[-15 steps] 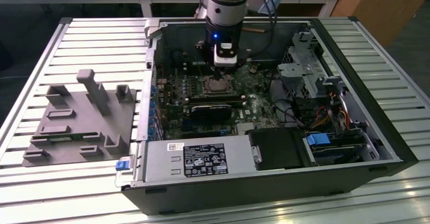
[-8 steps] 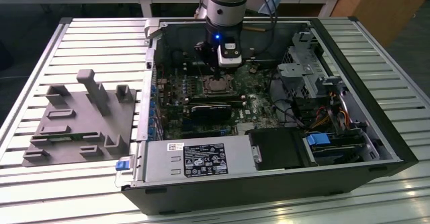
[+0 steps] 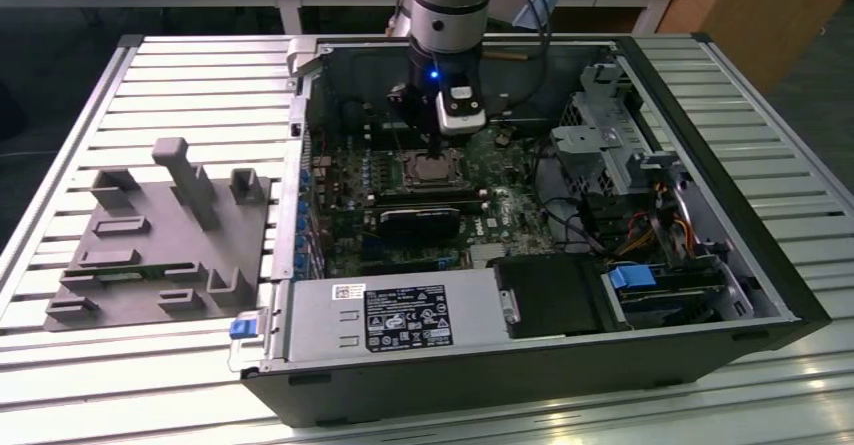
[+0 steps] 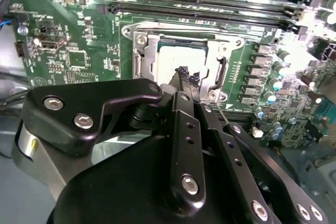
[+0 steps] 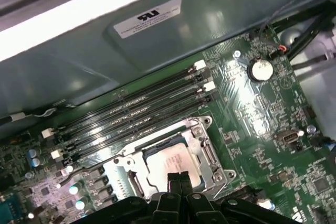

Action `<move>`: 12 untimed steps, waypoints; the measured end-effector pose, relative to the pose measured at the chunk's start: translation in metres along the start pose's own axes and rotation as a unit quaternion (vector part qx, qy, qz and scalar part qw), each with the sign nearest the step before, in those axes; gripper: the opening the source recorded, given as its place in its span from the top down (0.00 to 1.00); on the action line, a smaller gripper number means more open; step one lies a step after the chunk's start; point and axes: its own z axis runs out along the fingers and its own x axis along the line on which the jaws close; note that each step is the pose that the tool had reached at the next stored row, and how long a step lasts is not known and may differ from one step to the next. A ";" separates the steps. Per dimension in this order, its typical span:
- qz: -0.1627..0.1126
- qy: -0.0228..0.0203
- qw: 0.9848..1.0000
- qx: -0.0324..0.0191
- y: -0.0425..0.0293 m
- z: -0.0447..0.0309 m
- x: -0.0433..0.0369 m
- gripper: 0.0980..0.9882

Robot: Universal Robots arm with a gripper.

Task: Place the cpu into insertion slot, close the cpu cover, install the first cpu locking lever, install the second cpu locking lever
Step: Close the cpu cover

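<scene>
The computer case (image 3: 694, 115) lies open on its side on the slatted tabletop (image 3: 200, 75), its walls making a deep box around the green board (image 3: 514, 210). The open room over the slot (image 3: 406, 170) is a narrow well. The long black memory slots (image 5: 136, 114) run just beside it, towards the grey case wall (image 5: 157, 51). On the other side, near the power supply (image 3: 387, 315), sits the black fan card (image 3: 420, 220). Off towards the exterior view's right, the metal drive cage (image 3: 601, 135) and a tangle of cables (image 3: 641, 235) crowd the case, well apart from the slot. A round silver battery (image 5: 261, 69) sits on the board past the ends of the memory slots. Outside the case, on the exterior view's left, a grey holder tray (image 3: 154, 235) rests on the tabletop.

The chip (image 5: 176, 161) sits in the slot with its pale face up. The cover (image 5: 202, 150), a silver frame, appears to lie flat around it. I cannot make out how the locking levers stand.

The arm (image 3: 447, 5) comes straight down into the case from above. The claw (image 4: 186, 74) points down over the chip, its two black fingers (image 5: 174, 179) drawn together with nothing between them. Whether the tips touch the chip, I cannot tell.
</scene>
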 end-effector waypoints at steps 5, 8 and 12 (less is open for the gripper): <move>-0.030 0.001 1.000 -0.004 0.0000 0.0011 0.0000 1.00; -0.057 0.002 0.998 -0.004 -0.0001 0.0018 0.0000 1.00; -0.088 0.004 0.996 -0.004 0.0000 0.0028 -0.0004 1.00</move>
